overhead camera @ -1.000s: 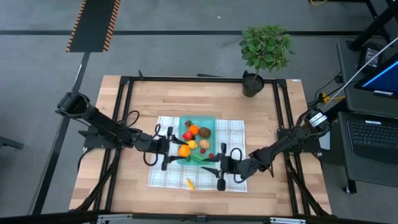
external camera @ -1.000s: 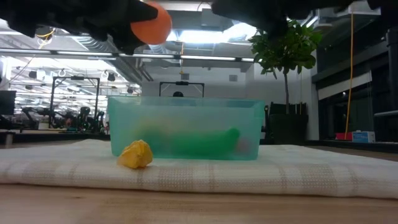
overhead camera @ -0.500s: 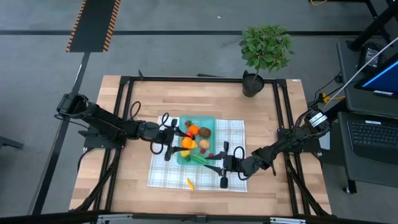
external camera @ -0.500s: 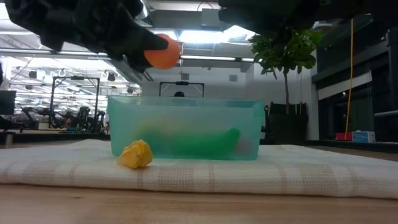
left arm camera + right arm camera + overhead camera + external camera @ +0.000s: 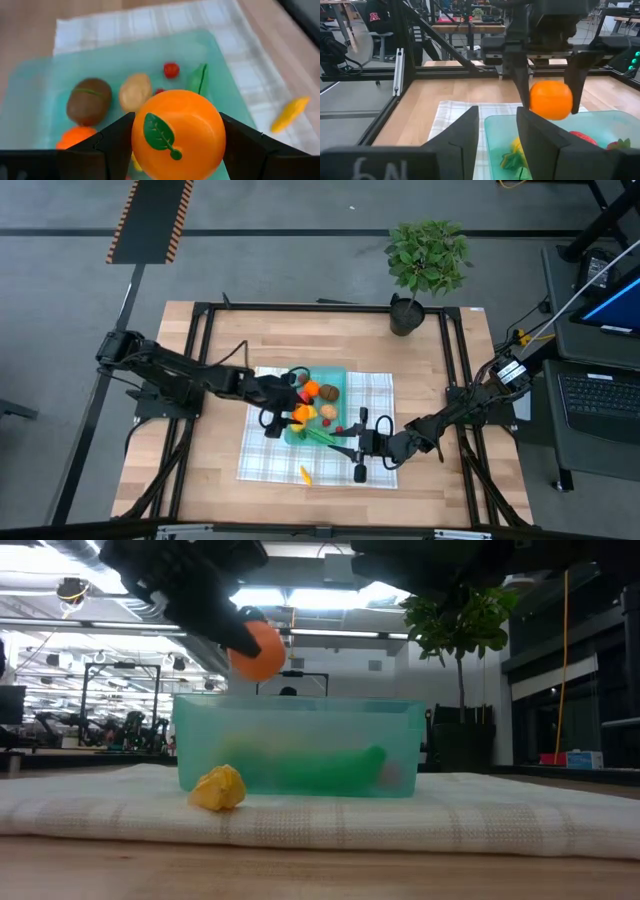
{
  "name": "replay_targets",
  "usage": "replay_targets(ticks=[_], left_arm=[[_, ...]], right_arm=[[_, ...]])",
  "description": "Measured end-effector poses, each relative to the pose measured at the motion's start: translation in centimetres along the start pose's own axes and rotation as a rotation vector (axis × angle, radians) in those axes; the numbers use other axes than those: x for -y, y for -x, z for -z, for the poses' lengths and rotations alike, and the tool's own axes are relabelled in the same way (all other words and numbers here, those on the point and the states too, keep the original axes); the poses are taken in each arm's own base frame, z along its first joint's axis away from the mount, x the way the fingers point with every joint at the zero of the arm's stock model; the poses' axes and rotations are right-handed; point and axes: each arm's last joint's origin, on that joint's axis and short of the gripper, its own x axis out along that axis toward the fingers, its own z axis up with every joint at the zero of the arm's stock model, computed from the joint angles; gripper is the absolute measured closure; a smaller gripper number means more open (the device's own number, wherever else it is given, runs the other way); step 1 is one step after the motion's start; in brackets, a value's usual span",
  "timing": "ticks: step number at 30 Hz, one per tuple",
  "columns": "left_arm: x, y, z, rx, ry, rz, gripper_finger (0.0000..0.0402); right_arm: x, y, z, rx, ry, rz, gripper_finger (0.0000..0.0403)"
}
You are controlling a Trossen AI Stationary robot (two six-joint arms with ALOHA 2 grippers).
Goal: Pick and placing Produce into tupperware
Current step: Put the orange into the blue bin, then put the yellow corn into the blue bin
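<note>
Nearest the camera in the low view, a yellow piece [image 5: 217, 788] lies on the checked cloth [image 5: 400, 815], just in front of the tupperware [image 5: 300, 745]. Above the tupperware's left part hangs the left gripper [image 5: 283, 399], fingers clamped on an orange toy fruit [image 5: 257, 649], lifted clear of the rim. Inside: brown, tan, red and green produce. Beside the tupperware's near right corner waits the right gripper [image 5: 356, 446], fingers parted, grasping nothing. Beyond stands a potted plant [image 5: 426, 265].
</note>
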Motion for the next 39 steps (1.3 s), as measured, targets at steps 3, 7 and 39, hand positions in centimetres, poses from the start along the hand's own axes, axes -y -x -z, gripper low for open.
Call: replay_targets(ticks=[3, 7, 39], left_arm=[[0.1, -0.5, -0.5, -0.066, -0.008, 0.034, 0.0161], [0.1, -1.3, -1.2, -0.109, -0.016, 0.074, 0.0161], [2.2, -5.5, 0.5, -0.239, -0.064, 0.15, 0.0128]], right_arm=[[0.0, 0.0, 0.0, -0.001, 0.0, 0.0, 0.0267], [0.0, 0.0, 0.0, -0.002, -0.001, 0.0, 0.0267], [0.1, 0.0, 0.5, -0.041, 0.0, 0.003, 0.0267]])
